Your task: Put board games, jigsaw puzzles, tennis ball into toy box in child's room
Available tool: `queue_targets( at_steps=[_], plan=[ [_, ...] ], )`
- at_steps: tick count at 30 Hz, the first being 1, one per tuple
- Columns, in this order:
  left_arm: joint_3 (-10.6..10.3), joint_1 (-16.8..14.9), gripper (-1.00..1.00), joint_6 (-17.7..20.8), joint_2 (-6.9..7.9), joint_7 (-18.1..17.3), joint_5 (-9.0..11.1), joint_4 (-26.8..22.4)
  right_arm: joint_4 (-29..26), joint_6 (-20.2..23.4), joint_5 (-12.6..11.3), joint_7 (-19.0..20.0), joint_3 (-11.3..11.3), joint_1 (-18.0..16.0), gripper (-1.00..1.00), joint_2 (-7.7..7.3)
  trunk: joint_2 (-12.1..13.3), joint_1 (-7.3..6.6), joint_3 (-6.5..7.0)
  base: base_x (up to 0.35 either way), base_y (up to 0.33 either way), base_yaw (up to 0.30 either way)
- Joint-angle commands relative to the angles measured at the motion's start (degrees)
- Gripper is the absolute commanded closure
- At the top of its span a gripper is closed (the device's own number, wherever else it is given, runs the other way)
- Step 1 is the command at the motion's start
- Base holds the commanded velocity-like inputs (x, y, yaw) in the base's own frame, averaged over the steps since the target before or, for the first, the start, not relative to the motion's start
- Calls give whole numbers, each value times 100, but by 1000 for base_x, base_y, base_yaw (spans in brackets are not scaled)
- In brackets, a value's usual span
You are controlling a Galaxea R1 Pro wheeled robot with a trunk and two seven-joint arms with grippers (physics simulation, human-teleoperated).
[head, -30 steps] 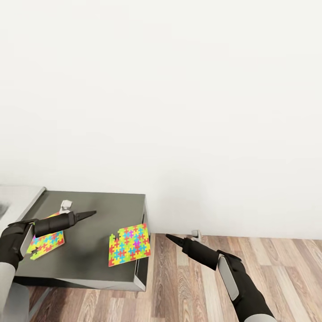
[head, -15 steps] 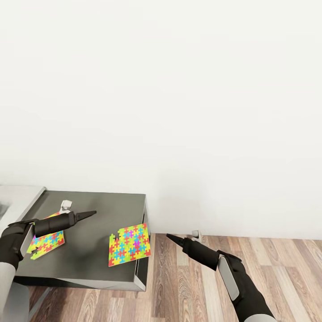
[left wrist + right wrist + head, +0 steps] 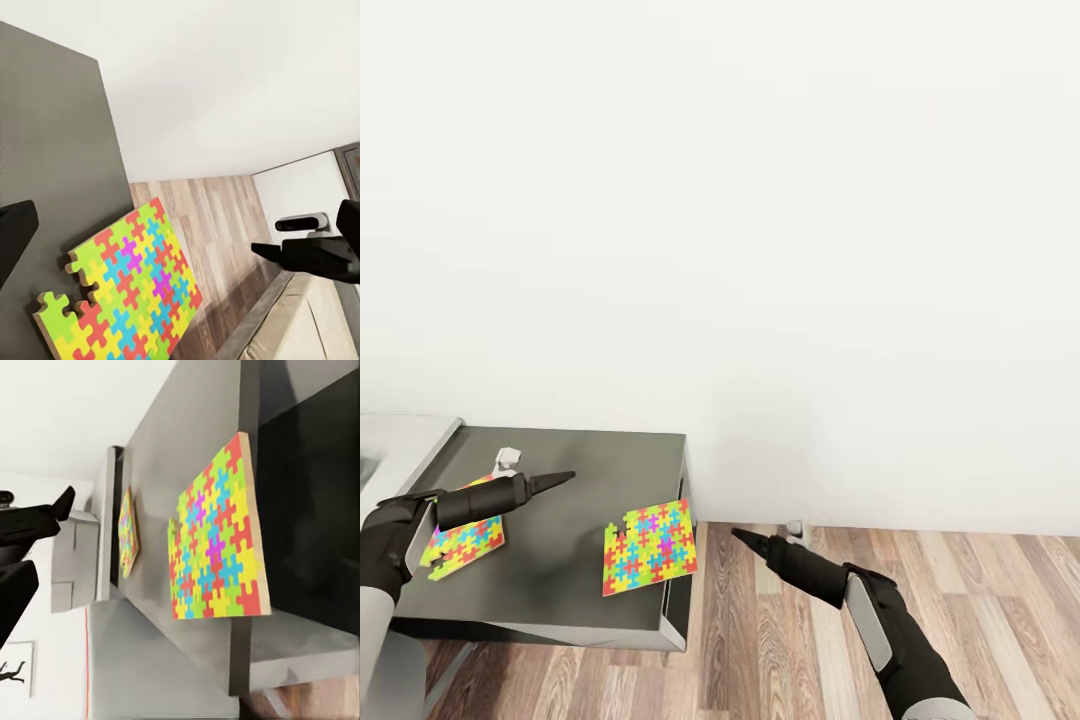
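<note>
Wood flooring fills the lower right of the head view, where the right tool (image 3: 743,536), tips wide apart and empty, has eased slightly lower toward the near jigsaw puzzle (image 3: 650,546) overhanging the dark counter (image 3: 575,500) edge. Further left, the left tool (image 3: 565,477), also open, hovers over the second puzzle (image 3: 460,538). Neither puzzle is grasped yet.
</note>
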Motion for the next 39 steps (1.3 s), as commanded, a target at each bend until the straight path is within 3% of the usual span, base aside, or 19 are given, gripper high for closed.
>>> queue_targets(
  at_steps=[1, 11, 15, 24, 35, 39],
  plan=[
    [0, -4, -100, 60, 1, -17, 9, 1, 65, 41, -14, 5, -18, -35, -100, 6, -10, 3, -9, 0, 0, 0],
    [-21, -4, -100, 51, 0, -57, 33, -22, 1400, 28, -19, 37, -46, -674, -100, -14, -10, 3, -9, 0, 0, 0],
    [-25, -3, -100, 51, -1, -277, 27, -24, 1834, 16, -16, 60, -53, -879, -100, -11, -130, 69, -63, 0, 0, 0],
    [-10, 4, -100, 59, 6, -708, -2, -25, 2022, 28, -15, 60, -62, -970, -100, -5, -491, 266, -225, 0, 0, 0],
    [-5, 12, -100, 87, 9, -783, 2, -26, 2043, 29, -15, 59, -63, -980, -100, -3, -933, 508, -422, 0, 0, 0],
    [-5, 13, -100, 97, 9, -787, 2, -26, 2044, 30, -15, 62, -63, -981, -100, -3, -933, 508, -422, 0, 0, 0]
  ],
)
